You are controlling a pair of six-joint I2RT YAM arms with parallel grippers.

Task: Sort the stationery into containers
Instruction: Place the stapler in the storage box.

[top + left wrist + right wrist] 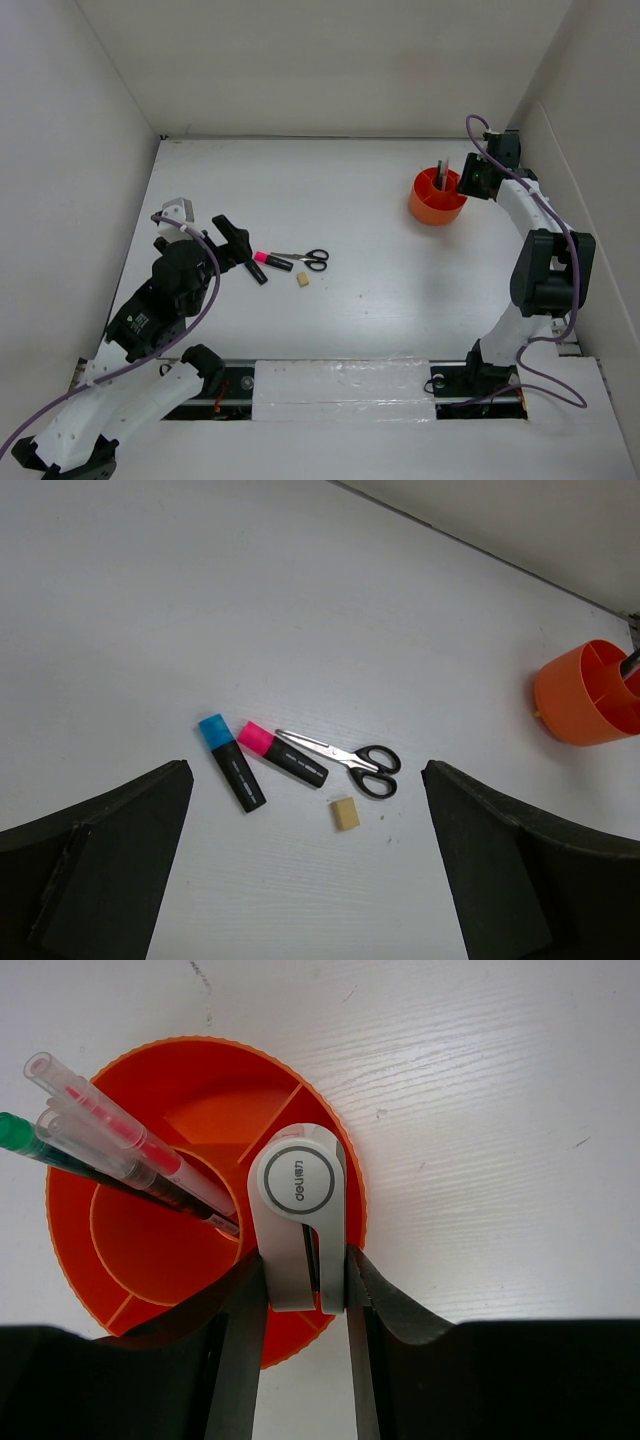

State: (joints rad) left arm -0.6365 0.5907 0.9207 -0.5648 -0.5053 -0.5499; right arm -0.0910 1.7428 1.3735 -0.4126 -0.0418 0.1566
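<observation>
Right gripper [305,1278] pinches a grey staple remover, round face up, right above the pot [150,1055]. It hangs over an outer compartment at the rim nearest the fingers, just beside the central tube holding the pens [110,1145]. Likely next move: release straight down. Left gripper [306,770] is spread wide and holds nothing. Ahead of it on the table lie the blue marker [232,763], pink marker [283,754], scissors [345,757] and eraser [344,813]. The markers' long axes run diagonal to its gap. Left arm is much nearer these; the pot is well apart, far right.
</observation>
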